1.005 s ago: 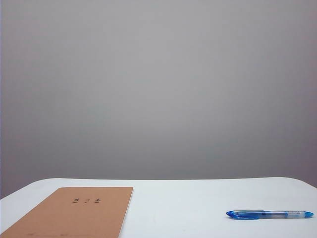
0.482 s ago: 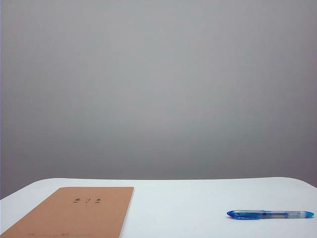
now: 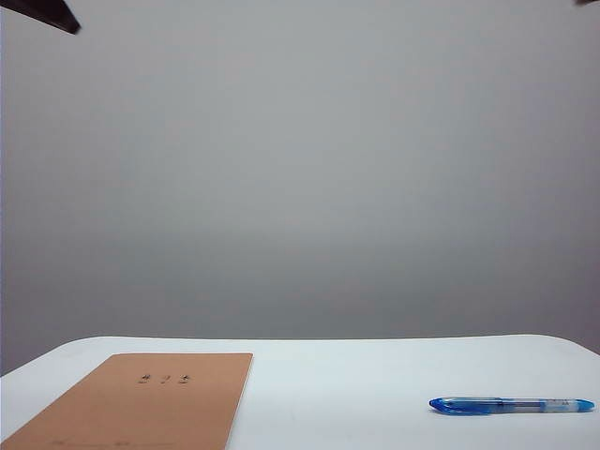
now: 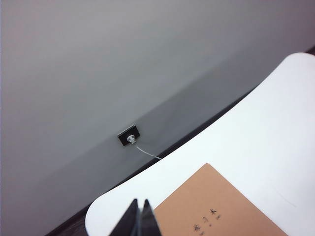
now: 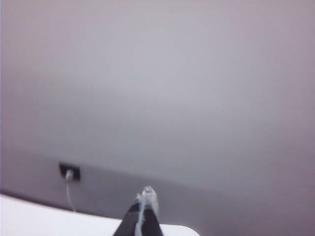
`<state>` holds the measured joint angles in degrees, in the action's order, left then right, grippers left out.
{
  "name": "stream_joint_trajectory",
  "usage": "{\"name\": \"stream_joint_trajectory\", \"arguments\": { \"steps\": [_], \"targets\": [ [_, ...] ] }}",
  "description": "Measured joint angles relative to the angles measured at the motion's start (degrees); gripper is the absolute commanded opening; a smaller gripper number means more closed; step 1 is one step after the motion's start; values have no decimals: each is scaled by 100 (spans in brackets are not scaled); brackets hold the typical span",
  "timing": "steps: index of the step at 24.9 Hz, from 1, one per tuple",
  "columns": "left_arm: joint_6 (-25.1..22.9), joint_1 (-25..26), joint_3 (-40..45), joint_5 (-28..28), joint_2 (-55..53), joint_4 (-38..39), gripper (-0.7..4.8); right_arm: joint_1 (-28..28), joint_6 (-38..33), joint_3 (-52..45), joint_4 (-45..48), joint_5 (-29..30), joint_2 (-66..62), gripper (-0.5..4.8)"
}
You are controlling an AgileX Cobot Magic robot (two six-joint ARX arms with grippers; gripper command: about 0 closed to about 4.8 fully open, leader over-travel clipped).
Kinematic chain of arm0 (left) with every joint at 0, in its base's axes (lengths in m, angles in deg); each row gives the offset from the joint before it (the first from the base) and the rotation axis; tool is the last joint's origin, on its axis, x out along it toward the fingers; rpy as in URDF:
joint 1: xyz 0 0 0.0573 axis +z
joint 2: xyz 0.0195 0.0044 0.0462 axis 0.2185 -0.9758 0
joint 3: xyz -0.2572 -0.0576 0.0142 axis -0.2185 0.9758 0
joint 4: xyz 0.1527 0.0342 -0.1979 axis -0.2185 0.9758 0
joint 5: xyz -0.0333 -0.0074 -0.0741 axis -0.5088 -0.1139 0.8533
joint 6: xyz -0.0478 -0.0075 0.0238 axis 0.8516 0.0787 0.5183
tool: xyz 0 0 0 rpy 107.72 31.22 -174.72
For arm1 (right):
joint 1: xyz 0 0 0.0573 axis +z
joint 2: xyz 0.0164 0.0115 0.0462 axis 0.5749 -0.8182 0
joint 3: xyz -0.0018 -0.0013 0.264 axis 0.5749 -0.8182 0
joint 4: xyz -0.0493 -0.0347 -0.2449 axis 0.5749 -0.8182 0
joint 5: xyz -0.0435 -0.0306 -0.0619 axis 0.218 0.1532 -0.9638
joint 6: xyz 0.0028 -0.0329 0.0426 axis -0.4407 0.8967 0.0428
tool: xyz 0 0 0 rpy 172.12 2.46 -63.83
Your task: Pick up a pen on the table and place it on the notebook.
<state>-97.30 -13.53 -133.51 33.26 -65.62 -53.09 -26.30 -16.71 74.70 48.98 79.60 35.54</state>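
We note the left gripper [image 4: 139, 219] with its fingers [image 4: 131, 220] pressed together on nothing, poised above the near edge of the notebook [image 4: 211, 209]; the right gripper [image 5: 142, 216] likewise has its fingers [image 5: 149, 197] clenched and empty, high over the bench [image 3: 356, 384] edge. In the exterior view a dark arm part shows in the upper left corner and a small dark sliver in the upper right. The pen [image 3: 511, 405] lies flat on the bench at the right, well apart from the notebook at the left. Our judgement: the right arm is nearer the pen, so it should spread its fingers first, descend over mid-barrel, and straddle the barrel crosswise before closing.
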Motion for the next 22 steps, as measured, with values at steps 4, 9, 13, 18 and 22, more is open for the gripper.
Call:
{"name": "stream_joint_trajectory", "arguments": {
  "steps": [4, 9, 13, 18, 22],
  "targets": [
    [-455, -953, -529, -374, -487, 455, -1, -105, 313, 1331, -914, 490, -1394, 14],
    [-802, -2026, -564, -1272, -839, 1064, 95, -175, 1781, 2365, -2249, 1001, -2658, 14],
    [-754, -2382, -555, -1196, -942, 1311, 95, -212, 3051, 2459, -3001, 1193, -3355, 29],
    [-776, -2347, -557, -533, -942, 1370, 95, -216, 4334, 2459, -3526, 1766, -4118, 269],
    [-870, -2323, -560, -560, -951, 1362, 95, -199, 5064, 2459, -3788, 1985, -4745, 378]
  ]
}}
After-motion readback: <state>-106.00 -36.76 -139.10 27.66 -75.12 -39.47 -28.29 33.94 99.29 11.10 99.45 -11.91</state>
